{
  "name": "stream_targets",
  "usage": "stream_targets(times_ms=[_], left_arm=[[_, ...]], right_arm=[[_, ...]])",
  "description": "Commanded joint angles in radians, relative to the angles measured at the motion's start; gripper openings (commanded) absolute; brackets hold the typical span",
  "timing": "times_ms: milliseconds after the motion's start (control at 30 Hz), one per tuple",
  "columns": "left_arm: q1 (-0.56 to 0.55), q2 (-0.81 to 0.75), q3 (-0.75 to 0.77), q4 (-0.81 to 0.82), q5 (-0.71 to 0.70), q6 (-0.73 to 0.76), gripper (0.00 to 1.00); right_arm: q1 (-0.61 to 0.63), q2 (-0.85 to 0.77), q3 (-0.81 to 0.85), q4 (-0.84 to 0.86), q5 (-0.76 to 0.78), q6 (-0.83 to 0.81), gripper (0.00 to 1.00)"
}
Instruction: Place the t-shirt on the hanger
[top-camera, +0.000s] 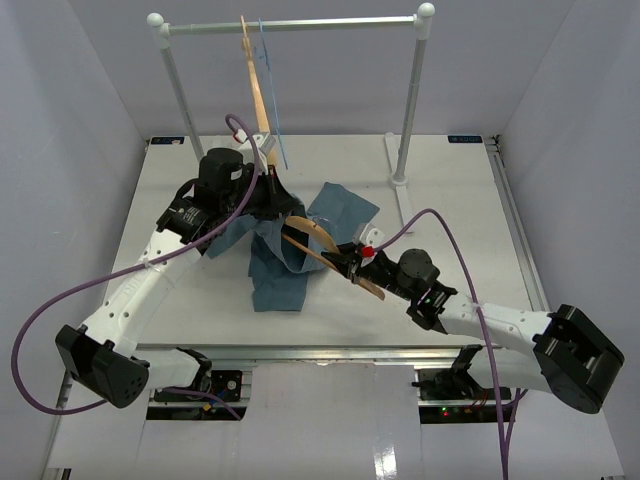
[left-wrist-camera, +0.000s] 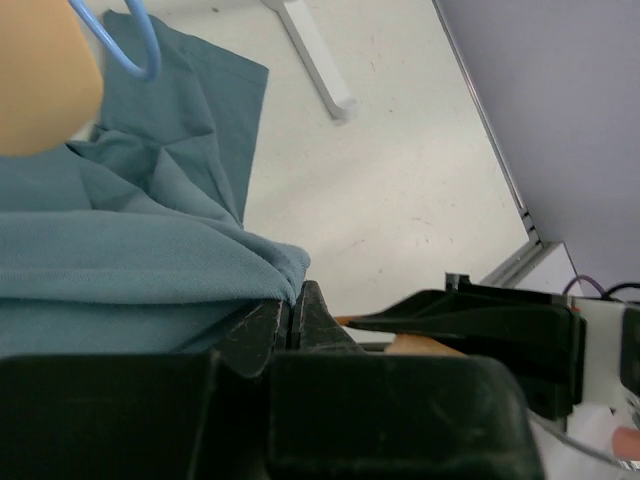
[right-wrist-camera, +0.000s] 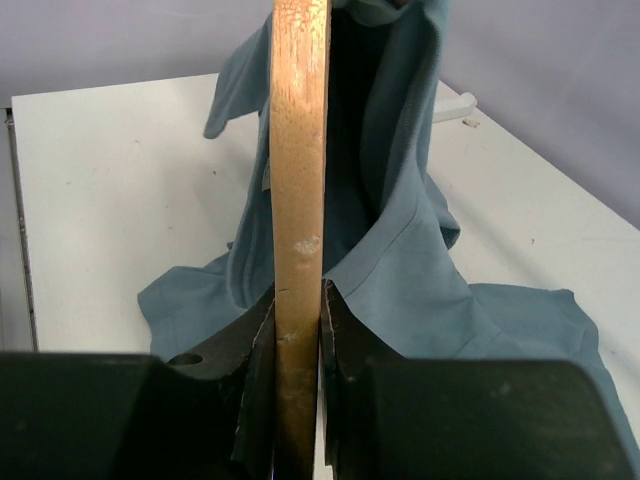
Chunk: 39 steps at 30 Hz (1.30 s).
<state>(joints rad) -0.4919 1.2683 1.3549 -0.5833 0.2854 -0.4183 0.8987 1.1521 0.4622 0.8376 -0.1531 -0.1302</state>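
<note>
Teal cloth, up off the table (top-camera: 460, 190)! The t-shirt (top-camera: 272, 272) sits bunched mid-table, its top edge lifted by the left gripper (left-wrist-camera: 295, 322), jaws pressed together on a fold, apparently to hold an opening up. From the right, the hanger (right-wrist-camera: 300, 150): pale wood, clamped edge-on by one arm in the right gripper (right-wrist-camera: 298, 345), leaving the free end to lead. That end sits among the raised folds. My read is that it's mid-threading, shoulders not yet seated. Spare hangers (top-camera: 257, 95) dangle on the far rail (top-camera: 290, 24).
</note>
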Motion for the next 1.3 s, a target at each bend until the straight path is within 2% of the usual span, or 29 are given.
stream_targets(times_ms=[0,167,200,233,267,300,333,467,533,600,867,1000,1033,1100,1200,1267], left_arm=[[-0.006,-0.084,-0.053,0.090,0.190,-0.052,0.00],[-0.007,-0.127,-0.108,0.095,0.198,-0.038,0.02],[-0.007,-0.134,-0.112,0.088,0.192,-0.028,0.10],[-0.007,-0.137,-0.113,0.078,0.182,-0.017,0.28],[-0.007,-0.139,-0.112,0.071,0.174,-0.009,0.54],[-0.007,-0.137,-0.104,0.054,0.160,0.005,0.66],[-0.007,-0.134,-0.094,0.031,0.142,0.025,0.74],[-0.007,-0.117,-0.052,-0.069,0.048,0.096,0.91],[-0.007,-0.112,-0.046,-0.114,0.012,0.121,0.90],[-0.007,-0.109,-0.028,-0.128,0.032,0.182,0.83],[-0.007,-0.170,0.102,-0.126,0.029,0.389,0.66],[-0.007,-0.216,0.133,-0.122,0.099,0.556,0.64],[-0.007,-0.230,0.135,-0.133,0.093,0.598,0.60],[-0.007,-0.248,0.150,-0.177,0.068,0.673,0.56],[-0.007,-0.251,0.146,-0.229,-0.086,0.797,0.56],[-0.007,-0.245,0.128,-0.252,-0.118,0.833,0.56]], right_arm=[[-0.003,0.041,0.017,0.281,0.049,0.078,0.08],[-0.002,0.040,-0.065,0.465,0.076,0.107,0.08],[-0.002,0.038,-0.069,0.474,0.068,0.107,0.08],[-0.002,0.035,-0.072,0.472,0.062,0.106,0.08],[-0.001,0.030,-0.075,0.472,0.056,0.106,0.08],[-0.002,0.027,-0.084,0.486,0.054,0.106,0.08],[-0.003,0.022,-0.097,0.499,0.052,0.106,0.08],[-0.010,0.009,-0.139,0.559,0.063,0.107,0.08],[-0.023,0.015,-0.142,0.588,0.059,0.125,0.08],[-0.030,0.023,-0.151,0.633,0.049,0.150,0.08],[-0.055,0.061,-0.214,0.799,0.027,0.213,0.08],[-0.064,0.081,-0.235,0.872,0.008,0.249,0.08],[-0.066,0.085,-0.232,0.875,0.004,0.252,0.08],[-0.069,0.089,-0.230,0.882,0.001,0.257,0.08],[-0.073,0.088,-0.238,0.907,-0.004,0.270,0.08],[-0.075,0.084,-0.243,0.917,-0.010,0.272,0.08]])
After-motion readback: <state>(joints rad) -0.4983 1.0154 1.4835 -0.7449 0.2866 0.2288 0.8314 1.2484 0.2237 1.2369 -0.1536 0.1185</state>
